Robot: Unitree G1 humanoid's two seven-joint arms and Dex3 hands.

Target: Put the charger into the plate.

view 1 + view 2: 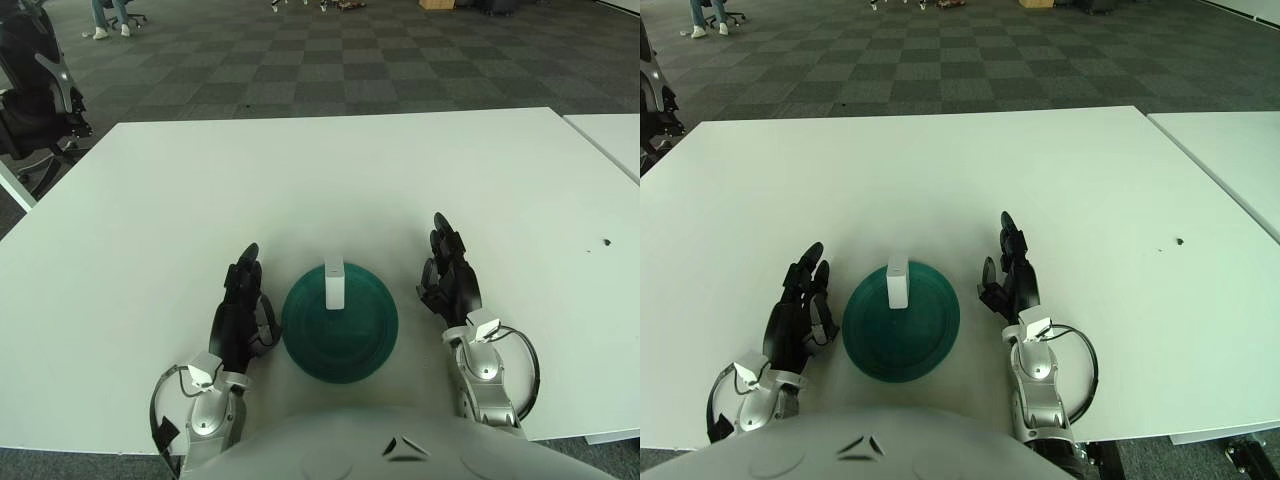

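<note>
A big white table [300, 170] holds a round dark green plate [340, 340], and the only thing in the plate is a small white charger [335, 285], sitting at the far edge of it, so the job looks done. The left hand [240, 315] is just beside the plate on its left and the right hand [450, 280] is near it on its right, both with fingers stretched out and holding nothing. The charger looks like a small hard block, light and smooth, so it would be best pinched on its two flat sides.
</note>
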